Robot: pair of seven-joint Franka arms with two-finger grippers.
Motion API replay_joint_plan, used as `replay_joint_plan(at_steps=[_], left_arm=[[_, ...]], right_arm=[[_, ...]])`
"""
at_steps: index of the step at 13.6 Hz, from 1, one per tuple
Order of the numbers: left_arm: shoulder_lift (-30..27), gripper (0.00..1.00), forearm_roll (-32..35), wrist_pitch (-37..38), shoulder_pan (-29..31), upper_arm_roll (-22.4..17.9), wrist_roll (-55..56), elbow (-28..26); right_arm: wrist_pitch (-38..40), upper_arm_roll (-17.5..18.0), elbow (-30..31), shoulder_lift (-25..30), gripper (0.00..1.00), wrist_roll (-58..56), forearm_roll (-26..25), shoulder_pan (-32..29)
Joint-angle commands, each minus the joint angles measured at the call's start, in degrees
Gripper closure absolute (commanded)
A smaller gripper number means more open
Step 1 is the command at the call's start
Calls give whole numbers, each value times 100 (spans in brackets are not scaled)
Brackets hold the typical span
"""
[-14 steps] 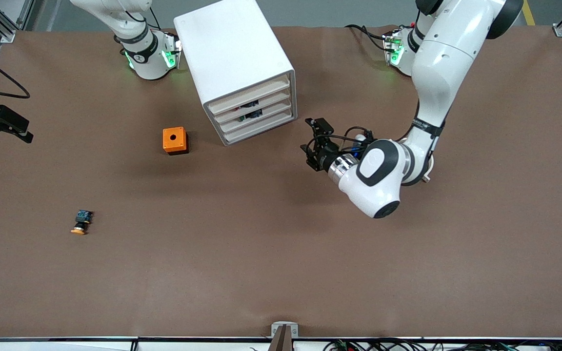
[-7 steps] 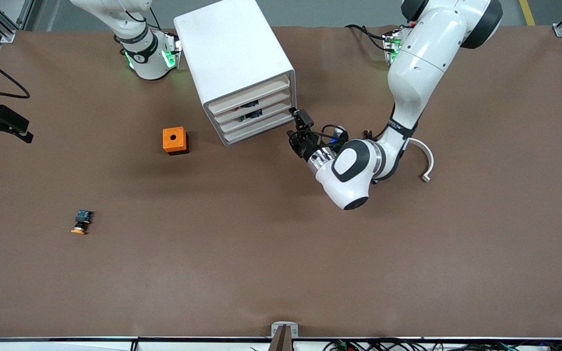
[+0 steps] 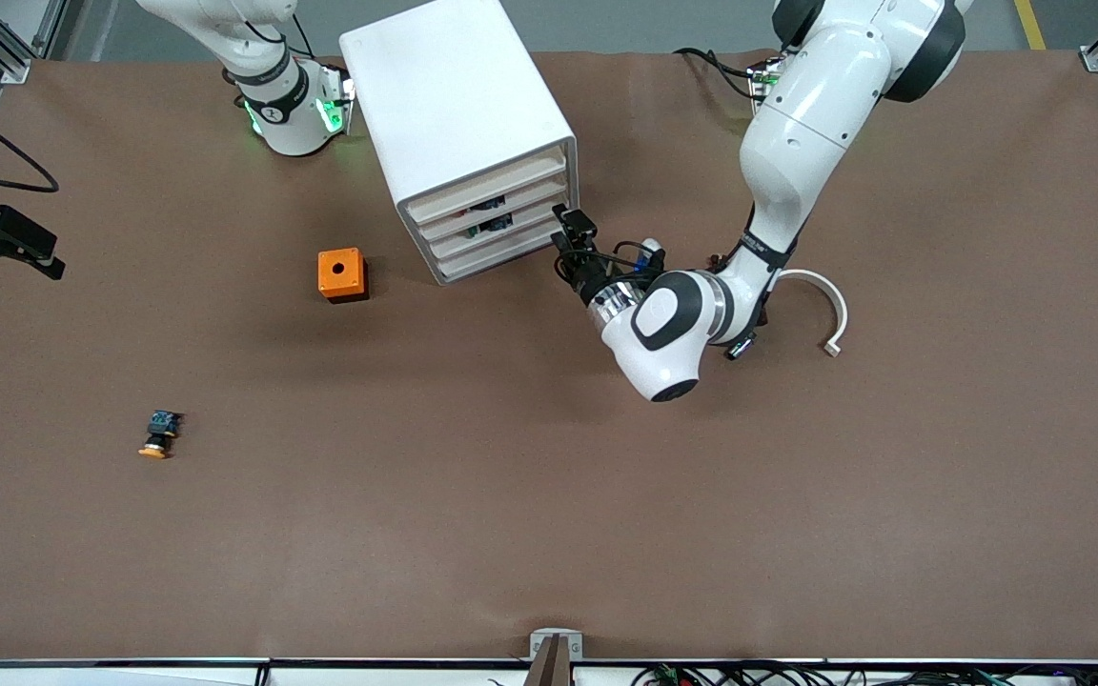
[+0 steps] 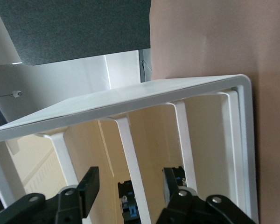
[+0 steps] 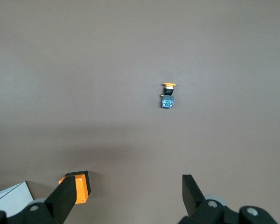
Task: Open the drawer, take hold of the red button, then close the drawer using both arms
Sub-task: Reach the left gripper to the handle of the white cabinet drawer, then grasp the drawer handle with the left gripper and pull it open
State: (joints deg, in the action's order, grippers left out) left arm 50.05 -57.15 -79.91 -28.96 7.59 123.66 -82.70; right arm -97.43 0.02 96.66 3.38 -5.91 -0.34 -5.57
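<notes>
The white cabinet (image 3: 458, 114) stands near the robots' bases, its four stacked fronts all shut. The drawer (image 3: 520, 200) is the second front from the top. My left gripper (image 3: 565, 235) is low, right at the fronts at their left-arm end, and open. In the left wrist view the cabinet (image 4: 130, 100) fills the picture and the left gripper (image 4: 130, 186) is open and empty. Dark and blue parts (image 4: 129, 207) show through the fronts; no red cap is visible. My right gripper (image 5: 130, 183) is open, high over the table, at the left edge of the front view.
An orange cube (image 3: 342, 274) with a round hole lies beside the cabinet toward the right arm's end. An orange-capped button (image 3: 159, 433) lies nearer the front camera; it also shows in the right wrist view (image 5: 168, 97). A white curved piece (image 3: 824, 284) lies by the left arm.
My left arm has swung toward the cabinet, bringing its open gripper from the bare table up to the drawer fronts. Nothing else has moved.
</notes>
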Motion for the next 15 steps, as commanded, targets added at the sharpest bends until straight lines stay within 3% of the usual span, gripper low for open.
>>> replay_joint_plan(at_steps=[1, 10, 13, 15], left_arm=[[66, 39, -130, 81, -57, 93, 123, 17], [137, 40, -182, 406, -294, 243, 395, -229], [190, 54, -244, 389, -347, 234, 395, -220], [225, 58, -270, 371, -374, 234, 378, -203]], right_arm=[[39, 60, -59, -12, 0, -59, -71, -94], [39, 60, -51, -21, 0, -51, -63, -94], [57, 60, -33, -21, 0, -42, -63, -94], [39, 60, -15, -30, 0, 2, -45, -94]])
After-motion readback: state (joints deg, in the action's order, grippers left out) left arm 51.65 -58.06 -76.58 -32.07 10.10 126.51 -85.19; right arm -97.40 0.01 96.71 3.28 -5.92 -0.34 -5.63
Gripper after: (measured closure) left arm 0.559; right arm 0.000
